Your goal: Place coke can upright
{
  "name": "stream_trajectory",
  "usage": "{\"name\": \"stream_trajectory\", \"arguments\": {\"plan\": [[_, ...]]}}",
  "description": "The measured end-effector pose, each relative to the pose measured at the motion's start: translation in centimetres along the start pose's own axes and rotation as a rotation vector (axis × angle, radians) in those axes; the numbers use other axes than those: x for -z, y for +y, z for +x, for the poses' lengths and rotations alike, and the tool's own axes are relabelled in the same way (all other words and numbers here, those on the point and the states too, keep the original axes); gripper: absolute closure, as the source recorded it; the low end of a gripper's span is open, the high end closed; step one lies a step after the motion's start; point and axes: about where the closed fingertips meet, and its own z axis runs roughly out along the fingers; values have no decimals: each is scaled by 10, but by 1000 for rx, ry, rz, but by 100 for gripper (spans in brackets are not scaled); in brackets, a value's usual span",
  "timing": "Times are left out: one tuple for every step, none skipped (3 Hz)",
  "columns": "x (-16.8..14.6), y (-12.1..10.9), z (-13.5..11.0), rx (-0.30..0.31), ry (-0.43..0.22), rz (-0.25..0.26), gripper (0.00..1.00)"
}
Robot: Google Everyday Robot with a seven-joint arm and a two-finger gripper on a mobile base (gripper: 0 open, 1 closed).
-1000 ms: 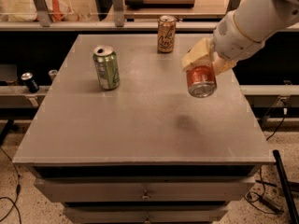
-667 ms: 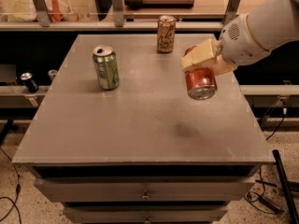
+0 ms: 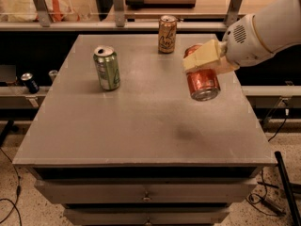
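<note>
Three aluminium cans show: a green can [image 3: 107, 68] and a tan can [image 3: 167, 34] with dark cursive script, not legible, stand upright on the grey metal worktop [image 3: 141, 131]. The red-orange coke can [image 3: 203, 84], lettering unreadable, hangs tilted above the worktop's right side, clamped between the gripper's [image 3: 204, 66] cream fingers [image 3: 201, 55].

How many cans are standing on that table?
2: green can left, tan can at the back. The coke can is in the hand, held above the table's right side.
</note>
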Motion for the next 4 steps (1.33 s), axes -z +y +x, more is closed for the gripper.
{"name": "stream_trajectory", "arguments": {"plan": [[-7, 4, -3, 99, -47, -64, 100], [-9, 10, -4, 218, -95, -153, 100], [-5, 21, -2, 343, -142, -268, 100], [-3, 30, 0, 483, -179, -375, 100]]}}
